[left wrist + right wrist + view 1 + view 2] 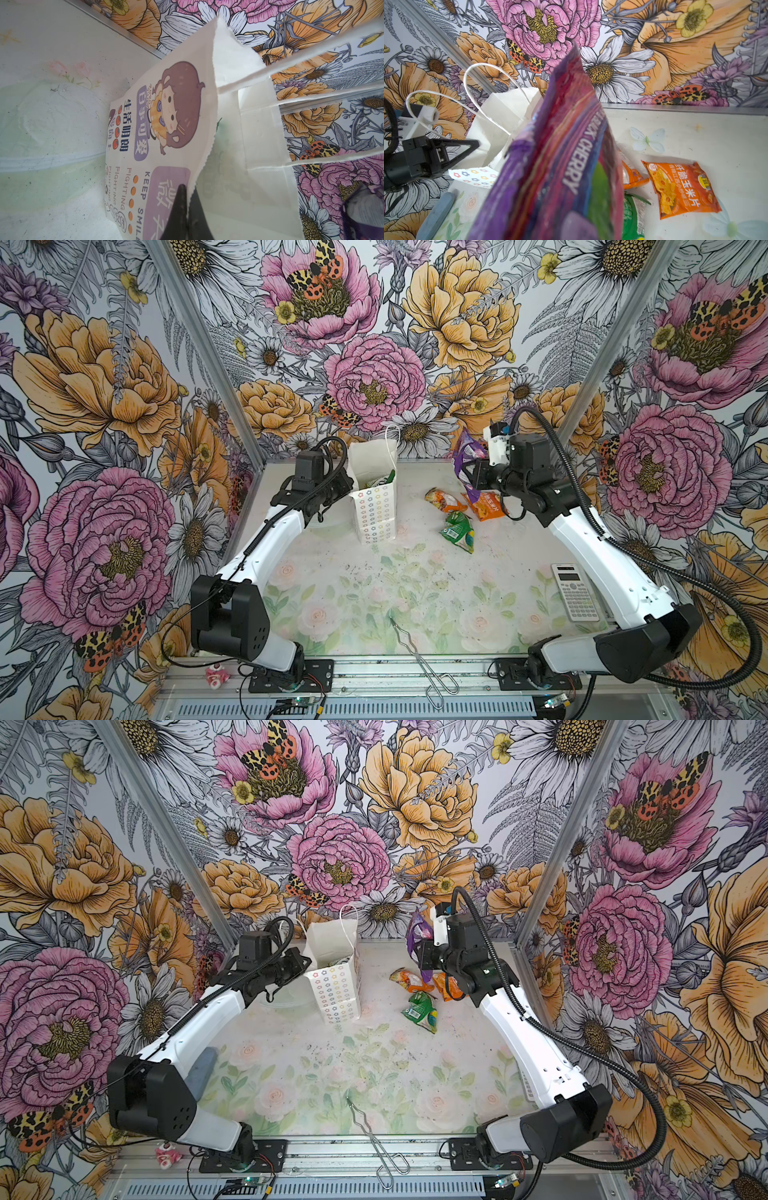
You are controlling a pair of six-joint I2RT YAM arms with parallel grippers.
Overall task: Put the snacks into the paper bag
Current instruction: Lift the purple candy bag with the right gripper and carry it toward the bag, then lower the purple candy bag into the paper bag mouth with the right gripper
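The white paper bag (376,512) (337,992) stands upright at the back of the table, and a green packet shows inside its mouth. My left gripper (341,486) (188,188) is shut on the bag's rim, with the cartoon girl face (166,108) toward the wrist camera. My right gripper (471,475) (420,952) is shut on a purple-pink "CHERRY" packet (466,456) (560,166), held in the air to the right of the bag. On the table below lie two orange snacks (441,499) (487,506) (683,189) and a green one (459,531) (632,216).
A calculator (575,591) lies at the right, metal tongs (419,659) at the front edge, and a pink-white toy (216,675) on the front rail. A grey-blue block (201,1069) sits by the left arm. A clear round lid (328,526) lies left of the bag.
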